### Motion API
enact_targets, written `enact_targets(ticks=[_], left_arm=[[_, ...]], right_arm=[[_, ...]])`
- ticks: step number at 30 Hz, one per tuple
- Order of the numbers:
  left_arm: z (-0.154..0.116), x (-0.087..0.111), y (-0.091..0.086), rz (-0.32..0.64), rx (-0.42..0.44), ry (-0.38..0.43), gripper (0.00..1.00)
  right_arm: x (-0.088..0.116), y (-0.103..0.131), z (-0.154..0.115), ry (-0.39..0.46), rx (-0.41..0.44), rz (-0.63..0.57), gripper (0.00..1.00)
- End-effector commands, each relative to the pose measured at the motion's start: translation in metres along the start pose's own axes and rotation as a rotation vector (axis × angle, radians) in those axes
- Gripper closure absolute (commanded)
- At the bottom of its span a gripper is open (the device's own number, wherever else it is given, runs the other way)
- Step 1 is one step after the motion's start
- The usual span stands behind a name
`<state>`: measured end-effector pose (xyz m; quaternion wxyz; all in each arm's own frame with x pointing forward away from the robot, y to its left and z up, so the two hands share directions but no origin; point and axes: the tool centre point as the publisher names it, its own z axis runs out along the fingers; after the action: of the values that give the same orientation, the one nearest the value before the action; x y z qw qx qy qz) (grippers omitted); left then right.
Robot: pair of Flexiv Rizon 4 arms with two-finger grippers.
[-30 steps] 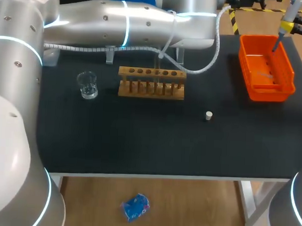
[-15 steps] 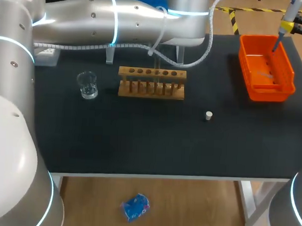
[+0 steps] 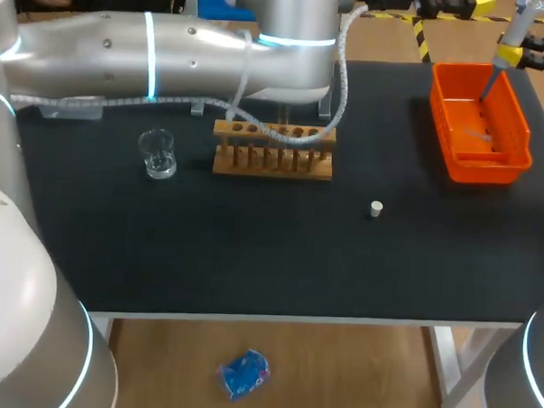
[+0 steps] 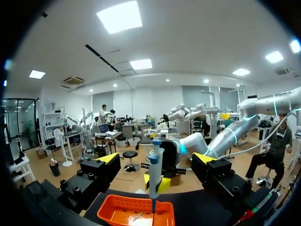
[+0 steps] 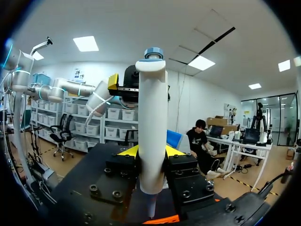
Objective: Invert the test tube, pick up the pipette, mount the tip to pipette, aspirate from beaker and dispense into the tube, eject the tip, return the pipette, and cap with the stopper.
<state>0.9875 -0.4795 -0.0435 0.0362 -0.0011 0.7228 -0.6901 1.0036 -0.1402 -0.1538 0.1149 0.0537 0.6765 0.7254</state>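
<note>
R hand (image 5: 151, 151) pinches the white pipette w/ blue top (image 5: 151, 117) upright btwn its yellow tips, over the far right corner of the black worktop (image 3: 252, 257). The pipette's thin lower end points down into the orange plastic tray (image 3: 519, 133); contact can't be told. L hand (image 4: 156, 158) is spread w/ nothing in it, facing tray & pipette. Small white stopper (image 3: 376, 208), wooden tube rack (image 3: 272, 161) and clear glass beaker (image 3: 157, 154) stand apart mid-worktop. Vs 1 s ago: silver L arm (image 3: 170, 55) slid left along the far edge; pipette leans slightly more.
</note>
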Motion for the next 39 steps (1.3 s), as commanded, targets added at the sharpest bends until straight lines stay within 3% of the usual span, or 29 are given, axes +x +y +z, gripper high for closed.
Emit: enact_targets(ticks=[1,14,19,27,33,39], left_arm=[[-0.01,0.014,0.002,0.003,0.013,-0.052,0.0],[-0.01,0.014,0.002,0.003,0.013,-0.052,0.0],[-0.023,0.027,0.003,0.01,0.035,-0.061,0.0],[-0.067,0.065,0.007,0.021,0.068,-0.082,0.0],[-0.107,0.088,0.019,-0.003,0.054,-0.142,0.0],[-0.154,0.109,0.034,-0.024,0.052,-0.197,0.0]], right_arm=[[0.006,0.003,0.0,-0.013,0.006,-0.001,1.0],[0.006,0.003,0.0,-0.013,0.006,-0.001,1.0],[0.03,-0.001,0.01,-0.006,-0.011,0.002,1.0],[0.069,0.011,0.035,0.048,-0.024,-0.016,1.0],[0.113,0.017,0.066,0.116,-0.035,-0.002,1.0],[0.157,0.007,0.1,0.206,-0.048,0.047,1.0]])
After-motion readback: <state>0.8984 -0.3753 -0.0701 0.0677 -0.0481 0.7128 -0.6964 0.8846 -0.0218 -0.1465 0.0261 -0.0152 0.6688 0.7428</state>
